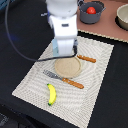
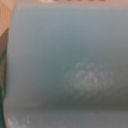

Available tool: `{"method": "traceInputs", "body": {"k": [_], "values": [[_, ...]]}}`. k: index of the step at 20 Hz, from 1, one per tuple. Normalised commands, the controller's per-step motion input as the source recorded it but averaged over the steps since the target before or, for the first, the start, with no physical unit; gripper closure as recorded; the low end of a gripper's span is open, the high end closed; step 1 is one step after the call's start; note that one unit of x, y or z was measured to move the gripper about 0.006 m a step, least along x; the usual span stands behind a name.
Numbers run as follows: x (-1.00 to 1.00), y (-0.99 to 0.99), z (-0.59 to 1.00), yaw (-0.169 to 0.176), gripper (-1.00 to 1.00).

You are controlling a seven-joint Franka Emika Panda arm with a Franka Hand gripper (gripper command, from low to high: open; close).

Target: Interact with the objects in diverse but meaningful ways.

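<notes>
Pale blue-white all across the wrist view: saw only one flat, blurry side of the pale blue-white carton (image 2: 55, 55), very close to the camera. Spotted a fuzzy white patch on it and a bit of red at one edge. Found the carton in the exterior view at the left side of the white arm, over the mat, but could not tell if it was held up.

Looked for the gripper and saw no fingers in either view. In the exterior view, found it hidden behind the big white arm (image 1: 63, 27), which hung over the far part of the mat. Could not tell how wide it was open. Could not tell if it had hold of anything.

Saw a pale woven mat (image 1: 95, 97) on a black table (image 1: 20, 55). Found a round tan plate (image 1: 68, 67) in the middle of the mat, partly under the arm. Saw a fork (image 1: 62, 79) with an orange handle just in front of the plate. Saw a knife (image 1: 86, 58) with an orange handle just behind the plate.

Found the yellow banana (image 1: 51, 94) near the front of the mat, well apart from the plate.

Saw the dark grey two-handled pot (image 1: 91, 15) far back, off the mat, on a brown top. Saw the red tomato (image 1: 91, 10) inside it. Noticed a pale bowl (image 1: 122, 17) at the exterior view's right edge.
</notes>
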Motion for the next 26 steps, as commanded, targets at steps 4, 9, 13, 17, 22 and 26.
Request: {"method": "traceInputs", "body": {"k": [4,9,13,17,22,26], "values": [[0.14,0.59,0.20,0.072,1.00],[0.39,0.71,0.07,0.035,1.00],[0.43,0.79,0.00,0.026,1.00],[0.50,0.66,0.00,0.000,1.00],[0.43,0.26,-0.27,-0.018,1.00],[0.10,0.01,-0.52,-0.007,1.00]]}}
